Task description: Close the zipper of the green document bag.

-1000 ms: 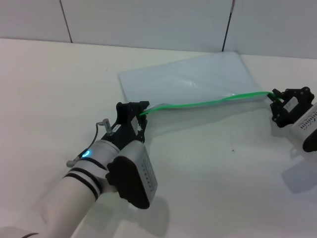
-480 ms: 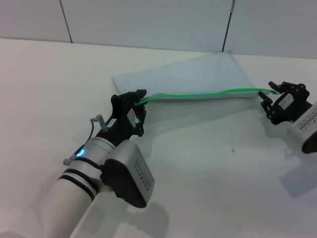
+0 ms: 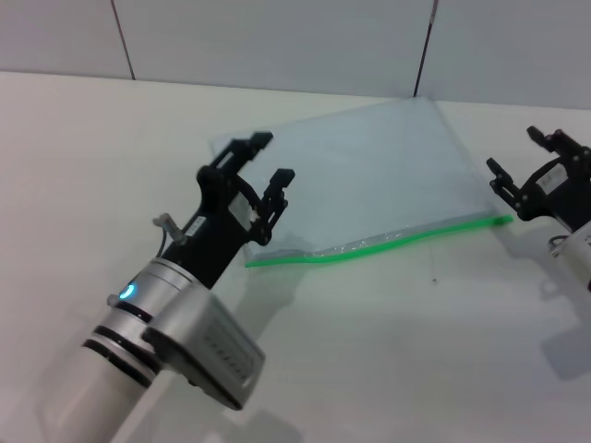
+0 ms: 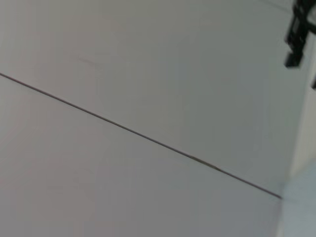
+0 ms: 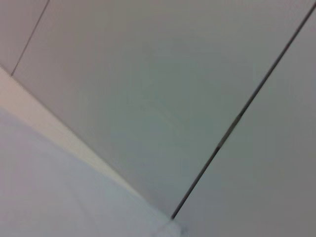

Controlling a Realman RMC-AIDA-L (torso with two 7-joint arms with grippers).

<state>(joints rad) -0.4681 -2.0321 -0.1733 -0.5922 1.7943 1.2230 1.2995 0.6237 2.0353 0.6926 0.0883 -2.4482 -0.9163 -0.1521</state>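
The green document bag is a pale translucent pouch lying flat on the white table. The zipper is a bright green strip along the bag's near edge, running from near my left gripper to near my right one. I cannot make out its slider. In the head view my left gripper is open and holds nothing, raised over the bag's left end. My right gripper is also open and holds nothing, just off the bag's right corner above the strip's end. The wrist views show mostly wall.
The white table extends in front of the bag. A grey panelled wall stands close behind it. The left wrist view catches a dark gripper part against the wall panels.
Both grippers have opened and let go of the green zip edge. The bag has dropped flat onto the table. Both grippers have lifted away.
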